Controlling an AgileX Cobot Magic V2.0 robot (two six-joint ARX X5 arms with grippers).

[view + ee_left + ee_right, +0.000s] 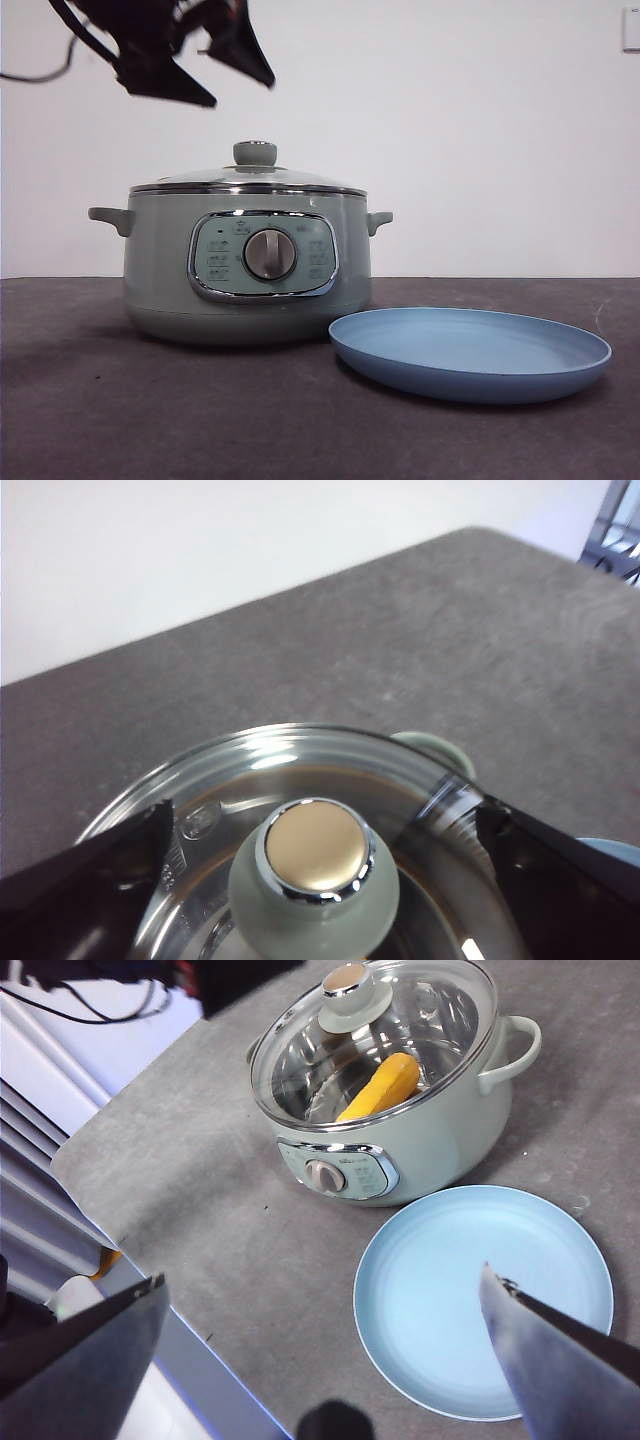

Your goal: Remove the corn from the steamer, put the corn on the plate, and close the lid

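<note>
1. Only the right wrist view shows the corn (381,1087), lying inside the steamer (420,1150) under the glass lid (375,1035). In the front view the steamer (247,262) hides it.
2. The left gripper (200,60) hangs above the lid (248,178), jaws spread wide on either side of the knob (314,875), touching nothing.
3. The right gripper (320,1360) is high over the counter (230,1230), jaws wide apart, holding nothing.
4. The plate (470,352) sits bare just beside the steamer on the counter (150,410); the shut lid covers the corn.
</note>
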